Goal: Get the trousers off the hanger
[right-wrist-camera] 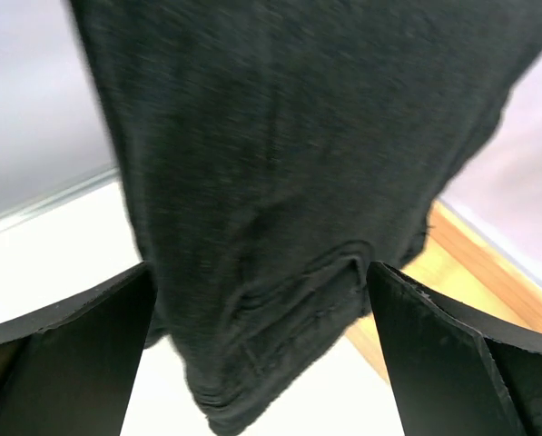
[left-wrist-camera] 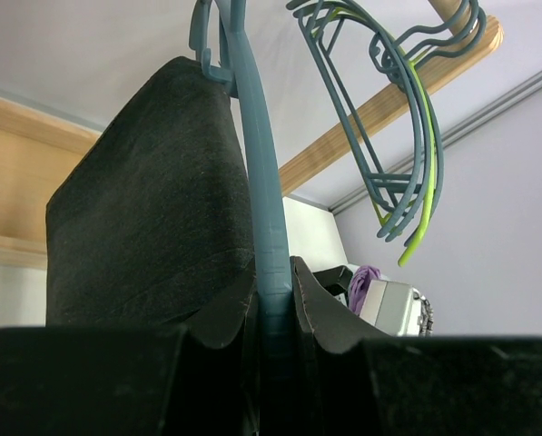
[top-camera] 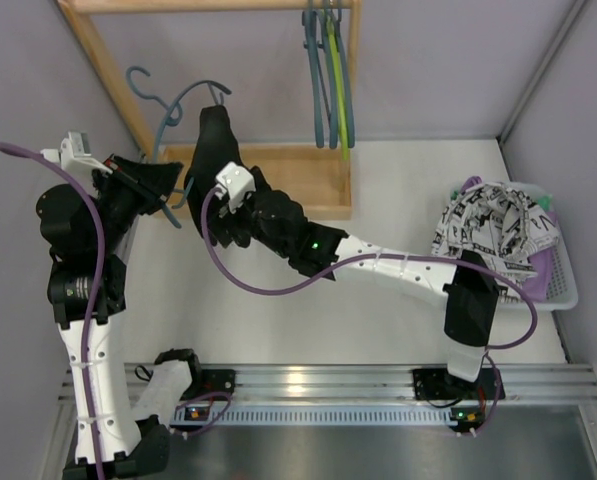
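Top external view: the black trousers (top-camera: 213, 135) hang from a blue hanger (left-wrist-camera: 260, 163) at the table's far left, in front of a wooden rack. My left gripper (left-wrist-camera: 275, 277) is clamped on the hanger's bar, holding it up. My right gripper (right-wrist-camera: 260, 272) has its fingers spread wide with the trouser cloth hanging between them, not yet pinched. I judge this the last garment, at the grasping step. The next move calls for closing the right fingers on the cloth, then drawing it off the bar while the left holds firm. At the far right, a basket (top-camera: 566, 285) holds the printed trousers (top-camera: 493, 228) heaped over the purple trousers (top-camera: 540, 268), with a sliver of green cloth (top-camera: 546, 203) showing.
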`<state>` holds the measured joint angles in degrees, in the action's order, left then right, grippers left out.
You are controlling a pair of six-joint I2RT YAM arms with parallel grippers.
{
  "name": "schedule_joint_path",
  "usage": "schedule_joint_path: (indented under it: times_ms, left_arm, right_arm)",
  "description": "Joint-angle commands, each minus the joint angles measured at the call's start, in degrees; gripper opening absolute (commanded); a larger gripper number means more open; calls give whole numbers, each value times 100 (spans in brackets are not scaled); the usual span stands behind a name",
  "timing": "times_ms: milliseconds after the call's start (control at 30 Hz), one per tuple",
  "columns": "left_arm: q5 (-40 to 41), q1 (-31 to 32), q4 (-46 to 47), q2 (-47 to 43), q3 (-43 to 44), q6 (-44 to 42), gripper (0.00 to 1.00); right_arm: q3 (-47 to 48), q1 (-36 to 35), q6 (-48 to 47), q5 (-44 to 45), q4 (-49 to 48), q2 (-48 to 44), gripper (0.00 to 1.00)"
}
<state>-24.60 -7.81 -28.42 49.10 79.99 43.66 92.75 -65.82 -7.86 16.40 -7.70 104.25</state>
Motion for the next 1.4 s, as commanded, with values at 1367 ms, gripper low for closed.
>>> schedule_joint_path:
  times_ms: [1367]
  left_arm:
    - [-194,-10,1058,-103,184,292,0]
  right_arm:
    - [568,-10,-137,214,-82,8,99]
